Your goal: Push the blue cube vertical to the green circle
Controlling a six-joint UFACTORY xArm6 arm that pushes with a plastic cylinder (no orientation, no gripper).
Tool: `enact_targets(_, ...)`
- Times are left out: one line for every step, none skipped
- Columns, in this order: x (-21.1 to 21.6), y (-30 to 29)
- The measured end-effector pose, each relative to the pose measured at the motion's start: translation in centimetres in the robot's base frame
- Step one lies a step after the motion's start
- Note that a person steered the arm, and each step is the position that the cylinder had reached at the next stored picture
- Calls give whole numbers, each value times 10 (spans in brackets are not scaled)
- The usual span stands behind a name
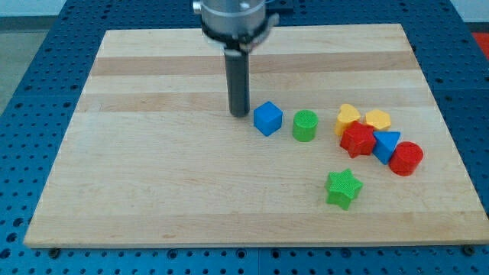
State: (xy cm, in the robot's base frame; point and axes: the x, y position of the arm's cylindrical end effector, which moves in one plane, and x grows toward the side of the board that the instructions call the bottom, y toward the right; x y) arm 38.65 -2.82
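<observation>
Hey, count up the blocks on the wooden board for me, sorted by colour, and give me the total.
Blue: 2, the blue cube and a blue triangle
Green: 2, the green circle and a green star
Yellow: 2, a yellow heart and a yellow hexagon
Red: 2, a red star and a red cylinder
Total: 8

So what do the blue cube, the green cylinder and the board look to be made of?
Blue cube and green cylinder: probably moulded or printed plastic, matte, with solid even colour and faintly ribbed sides. Board: pale wood, judging by grain streaks and joined planks, smooth satin finish. My tip, a dark rod, sits just left of the cube.
</observation>
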Motion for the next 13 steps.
enact_targets(-7, -1)
enact_targets(51, -8)
enact_targets(103, 2)
enact_targets(82, 45)
enact_targets(18, 52)
enact_targets(-19, 52)
enact_targets(1, 51)
enact_targets(-4, 51)
enact_targets(-60, 55)
enact_targets(-98, 55)
enact_targets(-83, 55)
enact_targets(-94, 65)
enact_targets(-96, 99)
